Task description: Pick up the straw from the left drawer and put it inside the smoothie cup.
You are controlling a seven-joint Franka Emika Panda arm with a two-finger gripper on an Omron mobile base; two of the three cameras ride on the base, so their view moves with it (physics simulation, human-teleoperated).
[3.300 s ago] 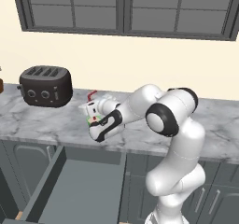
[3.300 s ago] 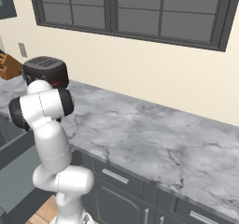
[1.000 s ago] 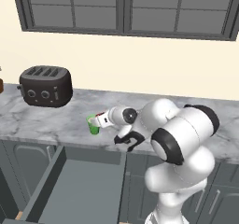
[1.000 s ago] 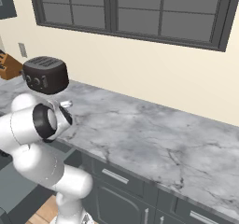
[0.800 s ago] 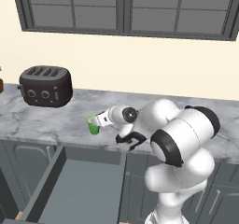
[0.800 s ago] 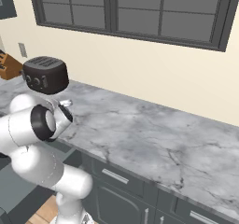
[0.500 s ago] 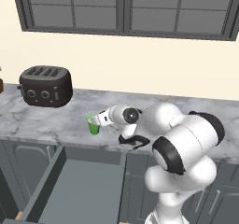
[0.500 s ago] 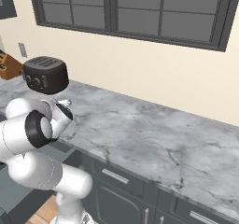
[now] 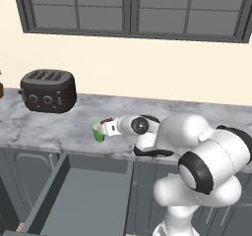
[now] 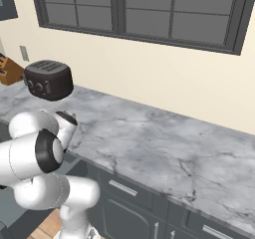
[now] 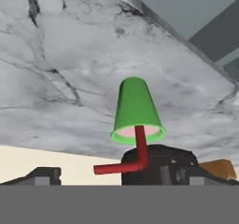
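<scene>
**Straw in the Cup**

Grey marble counter (image 9: 59, 127) runs along a cream wall under dark windows.

The straw (image 11: 139, 149) is red. It sticks into the smoothie cup (image 11: 136, 110). Its long part goes down into the pink smoothie at the cup's wide mouth. Its short bent tip pokes out sideways, past the rim. In the hand view the cup looks upside down, because the camera is turned over.

The smoothie cup is green and small. It stands on the marble counter, near the front edge. From the left base view you can see the cup (image 9: 98, 131) with a bit of red at its top. The gripper (image 9: 109, 128) is just beside the cup there, with its fingers spread wide apart. It holds nothing. The straw stands in the cup by itself.

The left drawer (image 9: 78, 200) is pulled out below the counter, under the cup. Its flat grey bottom and low walls show.

A black toaster (image 9: 48, 90) sits farther along the counter, well apart from the cup. From the right base view the toaster (image 10: 48, 79) is near the wall, and a brown wooden block (image 10: 9, 69) stands beside it.
</scene>
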